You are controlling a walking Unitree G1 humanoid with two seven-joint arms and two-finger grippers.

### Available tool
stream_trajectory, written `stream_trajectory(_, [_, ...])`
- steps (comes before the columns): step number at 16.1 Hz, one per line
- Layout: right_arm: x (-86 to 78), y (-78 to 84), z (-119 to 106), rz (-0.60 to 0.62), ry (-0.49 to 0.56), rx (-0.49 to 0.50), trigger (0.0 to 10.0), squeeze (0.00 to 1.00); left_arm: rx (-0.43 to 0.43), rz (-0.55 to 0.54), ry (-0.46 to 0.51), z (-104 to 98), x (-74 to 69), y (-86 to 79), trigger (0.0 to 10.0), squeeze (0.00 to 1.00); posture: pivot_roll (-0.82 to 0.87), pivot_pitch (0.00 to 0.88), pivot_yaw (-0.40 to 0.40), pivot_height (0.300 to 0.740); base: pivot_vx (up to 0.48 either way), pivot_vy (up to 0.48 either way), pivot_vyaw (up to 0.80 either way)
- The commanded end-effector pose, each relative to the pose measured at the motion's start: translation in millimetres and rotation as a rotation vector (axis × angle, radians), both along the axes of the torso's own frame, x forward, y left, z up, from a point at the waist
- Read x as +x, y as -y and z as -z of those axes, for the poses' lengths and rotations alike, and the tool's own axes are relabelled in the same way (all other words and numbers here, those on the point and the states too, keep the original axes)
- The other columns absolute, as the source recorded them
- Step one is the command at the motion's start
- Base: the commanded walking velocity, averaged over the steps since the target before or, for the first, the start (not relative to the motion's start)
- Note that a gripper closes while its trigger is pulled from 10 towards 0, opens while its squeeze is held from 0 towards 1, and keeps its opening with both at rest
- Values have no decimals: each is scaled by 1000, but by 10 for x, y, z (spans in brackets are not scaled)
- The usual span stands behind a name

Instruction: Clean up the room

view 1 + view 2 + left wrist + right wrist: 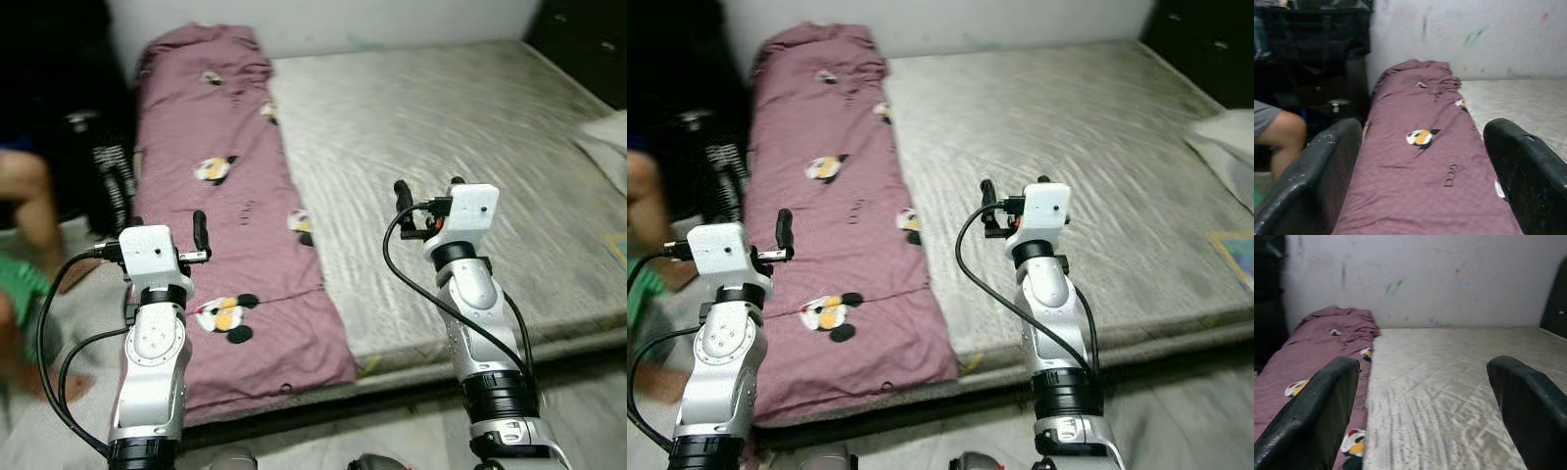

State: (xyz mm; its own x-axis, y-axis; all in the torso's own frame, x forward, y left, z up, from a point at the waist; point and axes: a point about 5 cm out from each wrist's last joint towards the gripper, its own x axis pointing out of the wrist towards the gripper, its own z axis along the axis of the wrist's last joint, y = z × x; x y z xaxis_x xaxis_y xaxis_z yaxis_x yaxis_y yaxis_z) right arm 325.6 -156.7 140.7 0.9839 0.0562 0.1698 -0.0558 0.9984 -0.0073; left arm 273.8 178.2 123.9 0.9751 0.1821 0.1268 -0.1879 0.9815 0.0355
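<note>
A pale wall [1449, 279], smudged with faint green and red marks, closes the far side of the room, and a low bed takes up most of the floor in front of it. The bare mattress [441, 147] is grey-white with a faint woven pattern and reaches from the wall to the near edge by the robot.

Along the robot's left side of the mattress lies a long mauve blanket [220, 215] printed with small cartoon figures in black, white and yellow. It is spread flat for most of its length, bunched into folds at the wall end, and its near end hangs slightly over the mattress edge. To its left stands dark furniture [1312, 34] in shadow, and a person's bare leg [29, 211] shows beside it near the blanket's edge. A pale pillow [607, 142] sits at the far right edge of the mattress, with a small coloured item [1236, 250] lying near it on the bed's right edge; what it is cannot be made out.

The left gripper [1422, 171] is raised above the near part of the blanket, its jaws spread wide and released, with nothing between them and nothing touched. The right gripper [1425, 401] is raised above the bare mattress just beside the blanket's edge, jaws likewise wide apart and empty.
</note>
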Motion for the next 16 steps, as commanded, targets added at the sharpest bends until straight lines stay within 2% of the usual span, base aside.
stream_trajectory(1, [19,16,-12,15,6,-9,10000,0,11,-8,-19,30,0,-14,10000,0,18,0,-5,740,0,0,0])
stream_trajectory(7, [12,6,13,7,-5,-6,10000,0,-2,-11,-23,35,8,-11,10000,0,17,0,-9,740,0,0,0])
stream_trajectory(8, [10,-15,10,-12,0,-61,10000,0,-2,-14,-24,37,7,-13,10000,0,17,0,-9,740,0,0,0])
stream_trajectory(16, [-2,-51,19,-38,1,-58,10000,0,-3,8,-35,46,19,6,10000,0,16,0,-9,740,0,0,800])
